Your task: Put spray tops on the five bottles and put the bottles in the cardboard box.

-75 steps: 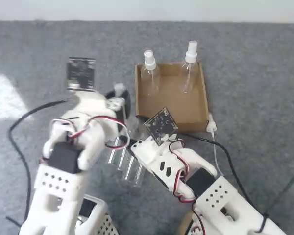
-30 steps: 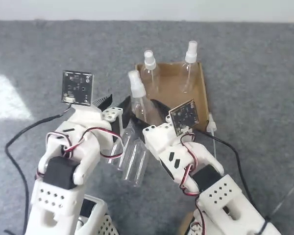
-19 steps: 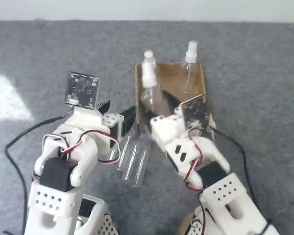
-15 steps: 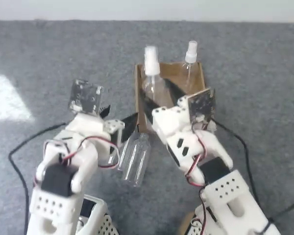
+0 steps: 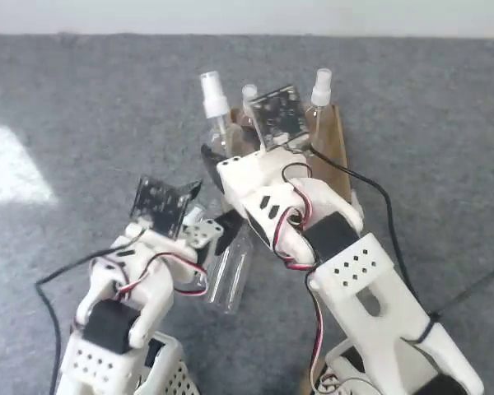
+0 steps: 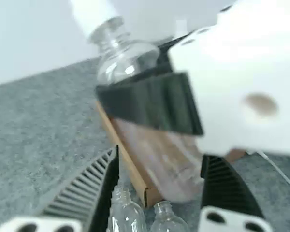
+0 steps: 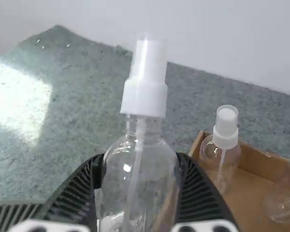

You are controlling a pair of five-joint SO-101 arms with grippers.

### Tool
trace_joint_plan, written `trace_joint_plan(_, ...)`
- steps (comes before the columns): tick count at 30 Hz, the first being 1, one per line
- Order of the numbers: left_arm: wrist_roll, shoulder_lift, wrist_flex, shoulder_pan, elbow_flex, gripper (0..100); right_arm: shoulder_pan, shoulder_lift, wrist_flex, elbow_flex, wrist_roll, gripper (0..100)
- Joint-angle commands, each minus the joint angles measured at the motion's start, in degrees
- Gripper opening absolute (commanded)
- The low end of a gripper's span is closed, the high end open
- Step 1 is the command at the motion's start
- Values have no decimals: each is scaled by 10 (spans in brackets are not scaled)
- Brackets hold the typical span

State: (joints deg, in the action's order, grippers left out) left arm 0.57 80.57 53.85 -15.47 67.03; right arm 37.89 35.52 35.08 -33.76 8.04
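My right gripper (image 5: 221, 156) is shut on a clear bottle (image 5: 216, 132) fitted with a white spray top (image 5: 212, 86), held upright in the air by the cardboard box's (image 5: 339, 160) far left corner. In the right wrist view the bottle (image 7: 137, 179) stands between the black jaws. Two capped bottles (image 5: 249, 95) (image 5: 321, 86) stand in the box. Two capless bottles (image 5: 230, 271) lie on the carpet in front of the box. My left gripper (image 5: 218, 230) hovers open over their necks (image 6: 123, 203), holding nothing.
Grey carpet covers the table. The left arm's white perforated base (image 5: 160, 370) sits at the near edge. Black cables trail on both sides. The right arm's body spans the box's near half.
The right gripper lifted the capped bottle it already held a little higher, by the box's far left corner. The left arm drew back toward the near edge.
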Motion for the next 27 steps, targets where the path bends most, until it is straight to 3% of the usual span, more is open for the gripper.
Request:
trace_joint_plan(1,-7,-64,-48,3,0,254,10,27,66,62,6,6)
trace_joint_plan(12,-6,-84,-64,35,-7,254,5,92,123,51,4,6)
trace_joint_plan(18,-7,-83,-59,38,-6,250,-93,46,48,46,-55,6)
trace_joint_plan(21,-5,-83,-65,73,-7,243,-129,-13,-4,47,-66,6)
trace_joint_plan(24,-3,-86,-98,137,-7,166,-138,-86,-65,47,-68,6)
trace_joint_plan(27,35,-88,-129,207,-2,16,-138,-159,-129,46,-65,6)
